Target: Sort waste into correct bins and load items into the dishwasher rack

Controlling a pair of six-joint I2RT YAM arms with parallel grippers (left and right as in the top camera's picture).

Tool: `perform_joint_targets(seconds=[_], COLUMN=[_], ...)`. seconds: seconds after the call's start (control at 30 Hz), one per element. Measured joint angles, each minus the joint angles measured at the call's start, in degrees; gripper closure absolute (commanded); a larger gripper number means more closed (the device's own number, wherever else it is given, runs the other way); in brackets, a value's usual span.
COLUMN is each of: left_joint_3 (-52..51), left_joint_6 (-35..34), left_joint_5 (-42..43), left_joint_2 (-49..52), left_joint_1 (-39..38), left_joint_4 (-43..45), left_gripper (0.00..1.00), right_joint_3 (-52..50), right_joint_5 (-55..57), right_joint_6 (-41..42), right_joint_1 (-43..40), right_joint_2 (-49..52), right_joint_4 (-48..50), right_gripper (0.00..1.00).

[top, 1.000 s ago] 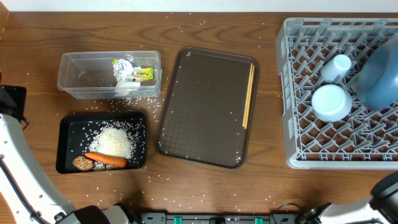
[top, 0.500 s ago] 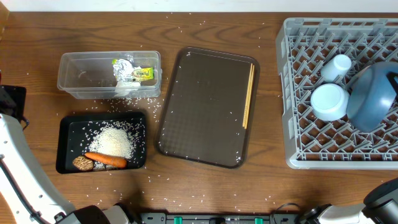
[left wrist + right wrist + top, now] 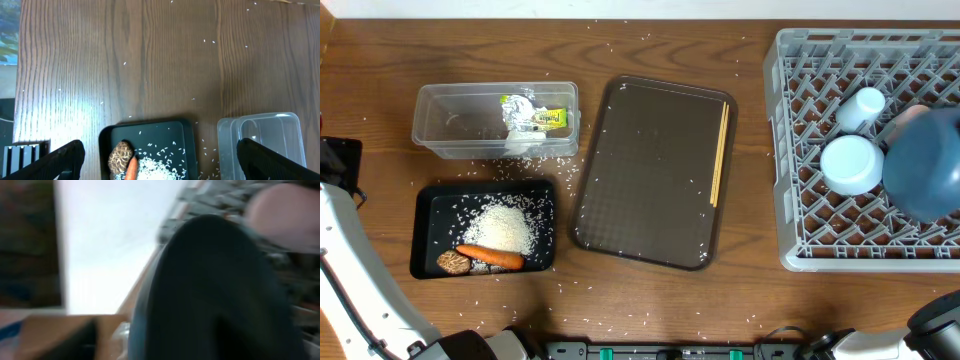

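The left pincer hangs at the left edge of the counter, about halfway back, with its two dark fingers spread wide and nothing between them. Just right of it, and a little nearer, lies the black tray, which holds a heap of rice. On the near side of the heap are a carrot and a brown lump, touching end to end. Stray grains dot the wood all around.

The right pincer I cannot make out. Its own camera gives only a smear of dark blue-grey with a pale pinkish blur at the far right, so I cannot tell whether it is wide or narrow, or whether it holds anything.

Farther back on the left stands the clear tub, with the crumpled wrapper inside toward its right end. In the middle lies the brown serving tray, with the chopsticks lying along its right edge.

On the right is the rack. In it the bowl sits just left of the blue plate, which runs off the right edge of the view. A small pale cup stands a little farther back.
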Motion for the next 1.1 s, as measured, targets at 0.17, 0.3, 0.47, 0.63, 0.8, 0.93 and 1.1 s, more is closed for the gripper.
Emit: perform_joint_targets(seconds=[0.17, 0.3, 0.47, 0.63, 0.8, 0.93, 1.1], left_joint_3=[0.0, 0.0, 0.0, 0.0, 0.0, 0.0, 0.0], left_joint_6=[0.0, 0.0, 0.0, 0.0, 0.0, 0.0, 0.0], left_joint_5=[0.0, 0.0, 0.0, 0.0, 0.0, 0.0, 0.0], left_joint_2=[0.0, 0.0, 0.0, 0.0, 0.0, 0.0, 0.0], left_joint_1=[0.0, 0.0, 0.0, 0.0, 0.0, 0.0, 0.0], left_joint_4=[0.0, 0.0, 0.0, 0.0, 0.0, 0.0, 0.0], left_gripper=[0.02, 0.02, 0.02, 0.02, 0.02, 0.02, 0.02], right_joint_3=[2.5, 8.7, 19.4, 30.5, 36.6, 37.1, 36.7], right_joint_5=[10.7, 18.2, 29.4, 38.3, 41.1, 39.5, 36.7], right_joint_6=[2.5, 4.2, 5.7, 6.2, 6.2, 5.9, 4.7], right_joint_1=[-0.9, -1.1, -0.6, 2.2, 8.6, 18.2, 34.7], right_joint_2=[-0.8, -1.1, -1.6, -2.0, -3.1, -3.5, -2.9], right_joint_4=[-1.4, -4.9, -12.3, -18.3, -20.7, -20.0, -12.8], right_gripper=[0.01, 0.01, 0.01, 0.01, 0.01, 0.01, 0.01])
